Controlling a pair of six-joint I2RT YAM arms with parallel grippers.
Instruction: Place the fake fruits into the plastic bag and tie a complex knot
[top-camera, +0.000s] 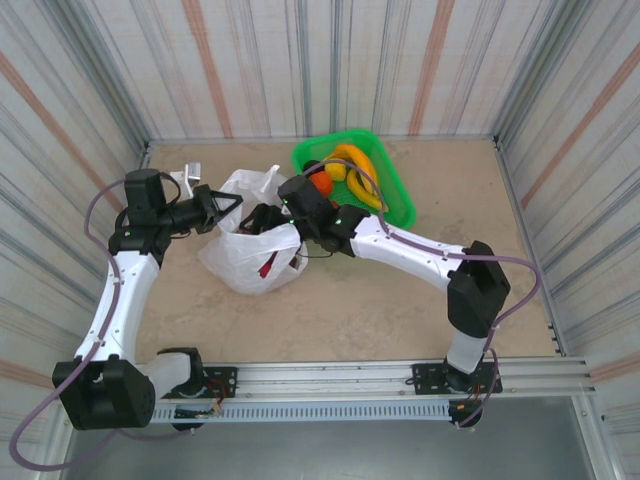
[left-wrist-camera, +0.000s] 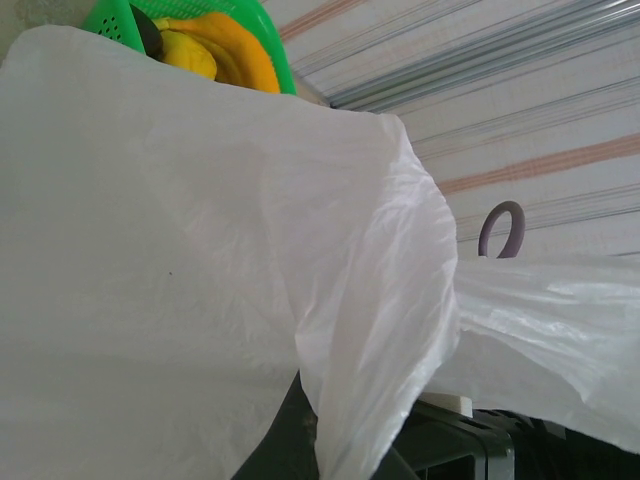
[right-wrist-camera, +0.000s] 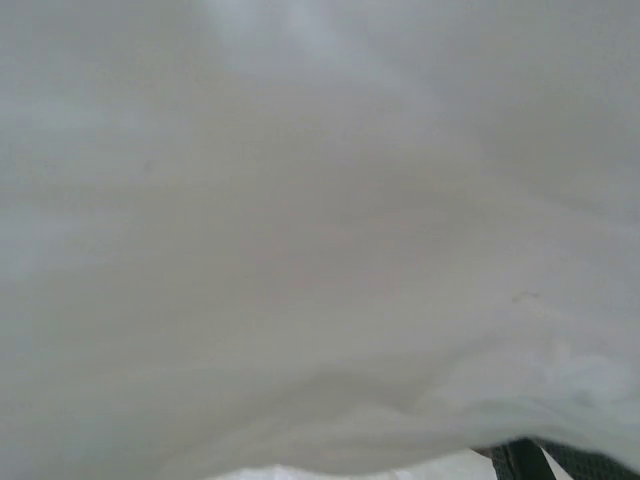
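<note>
The white plastic bag (top-camera: 245, 265) sits left of centre with its mouth held up. My left gripper (top-camera: 222, 210) is shut on the bag's left rim; in the left wrist view the film (left-wrist-camera: 150, 300) rises out of the jaws (left-wrist-camera: 340, 462). My right gripper (top-camera: 265, 218) is down in the bag's mouth. Film (right-wrist-camera: 300, 250) covers its camera, with a dark finger (right-wrist-camera: 520, 462) at the bottom edge. A red fruit (top-camera: 270, 262) shows through the bag. Yellow bananas (top-camera: 358, 170), an orange piece (top-camera: 322, 186) and a dark piece (top-camera: 312, 168) lie in the basket.
The green mesh basket (top-camera: 400, 205) stands at the back, right of the bag, close behind the right wrist; its rim (left-wrist-camera: 110, 20) and a banana (left-wrist-camera: 225, 50) peek over the film. Striped walls enclose the table on three sides. Bare tabletop (top-camera: 330, 320) lies in front.
</note>
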